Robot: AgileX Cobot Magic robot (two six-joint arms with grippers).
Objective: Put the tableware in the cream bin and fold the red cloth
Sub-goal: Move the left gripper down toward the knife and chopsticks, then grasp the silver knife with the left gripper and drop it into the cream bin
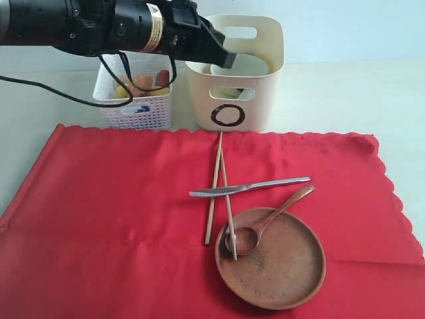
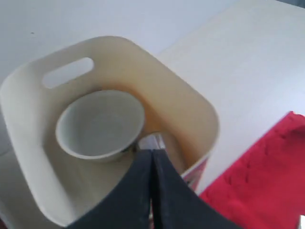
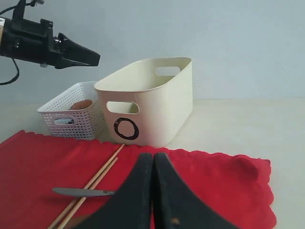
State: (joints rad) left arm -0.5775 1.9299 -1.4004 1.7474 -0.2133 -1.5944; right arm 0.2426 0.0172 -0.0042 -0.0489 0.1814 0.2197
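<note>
The pale bowl [image 1: 240,67] [image 2: 100,125] lies tilted inside the cream bin [image 1: 265,100] [image 2: 190,105] [image 3: 162,105]. My left gripper [image 1: 230,60] [image 2: 152,151] [image 3: 93,58] hovers shut and empty over the bin's near rim, just beside the bowl. On the red cloth [image 1: 99,219] [image 3: 214,176] lie two crossed chopsticks [image 1: 214,193] [image 3: 102,169], the steel knife [image 1: 249,187] [image 3: 83,192] across them, and the wooden spoon [image 1: 265,222] resting in the round wooden plate [image 1: 285,266]. My right gripper [image 3: 153,155] is shut with nothing in it, high above the table, outside the exterior view.
A white perforated basket [image 1: 136,106] [image 3: 71,117] holding food stands left of the cream bin, behind the cloth's scalloped back edge. The left arm [image 1: 80,26] stretches across the upper left. Pale tabletop [image 1: 358,93] extends right of the bin.
</note>
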